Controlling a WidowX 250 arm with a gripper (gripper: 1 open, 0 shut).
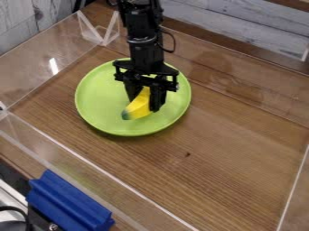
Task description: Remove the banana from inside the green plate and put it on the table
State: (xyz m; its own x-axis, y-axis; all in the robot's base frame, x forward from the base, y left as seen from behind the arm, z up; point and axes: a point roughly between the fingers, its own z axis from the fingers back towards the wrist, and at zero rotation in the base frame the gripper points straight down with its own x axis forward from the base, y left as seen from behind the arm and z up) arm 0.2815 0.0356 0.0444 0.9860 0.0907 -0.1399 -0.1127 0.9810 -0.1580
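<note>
A: Camera view, looking down from one corner: where is the banana (140, 106)?

B: Over the plate (99, 115), a little right of its centre. It hangs tilted, upper end between the two black fingers of the tool (146, 91), greenish lower tip pointing down and left toward the plate floor.

A: So the tool has it?

B: Yes, the fingers are clamped on the banana's upper half, one on each side. The arm comes down from the top edge, nearly upright above the plate.

A: Does the banana touch the plate?

B: I cannot tell. The lower tip is very near the green surface, and a shadow lies just beside it, but contact is unclear.

A: And the plate itself?

B: It sits flat on the worktop (229, 144), toward the far left part of it. Nothing else lies in the plate.

A: What else stands near the plate?

B: Clear walls (36, 54) run around the worktop; the nearest one passes just left of the plate. A blue ridged block (67, 206) lies well apart from the plate, at the bottom left, outside the near wall.
</note>
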